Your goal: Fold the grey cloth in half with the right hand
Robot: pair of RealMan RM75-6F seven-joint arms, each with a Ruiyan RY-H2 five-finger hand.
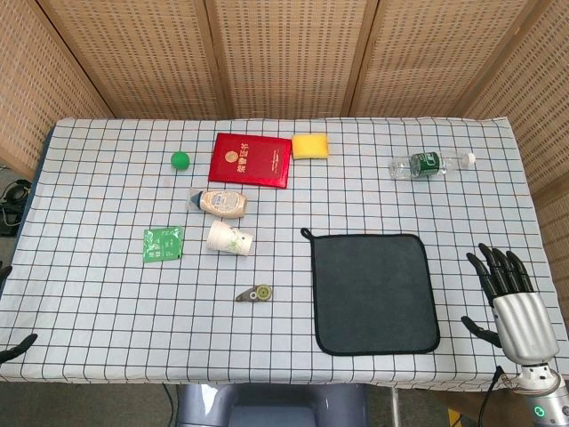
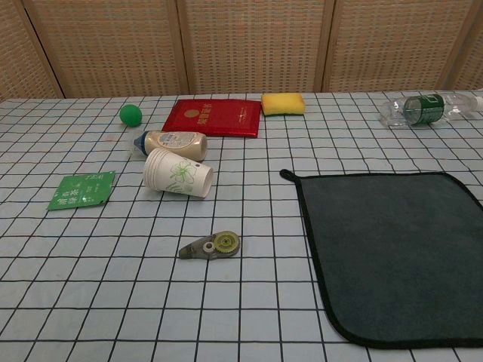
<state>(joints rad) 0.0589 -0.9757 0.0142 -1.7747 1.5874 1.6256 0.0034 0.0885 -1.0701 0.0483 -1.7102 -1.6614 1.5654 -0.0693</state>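
The head view looks down steeply from above the near edge of the table (image 1: pixel 89 311), facing the woven wall panels (image 1: pixel 284 53) at the back, and takes in the whole checked tabletop from far off. The chest view sits lower and closer, looking across the table (image 2: pixel 90 302) at a shallow angle toward the same panels (image 2: pixel 249 45). Both views share the middle of the table, including the grey cloth (image 1: pixel 373 294) (image 2: pixel 400 256) and the red booklet (image 1: pixel 252 159) (image 2: pixel 213 117).

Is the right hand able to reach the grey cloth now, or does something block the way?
Probably yes. The right hand, open, is just beside the right edge of the grey cloth, which lies flat, and nothing stands between them on the table.
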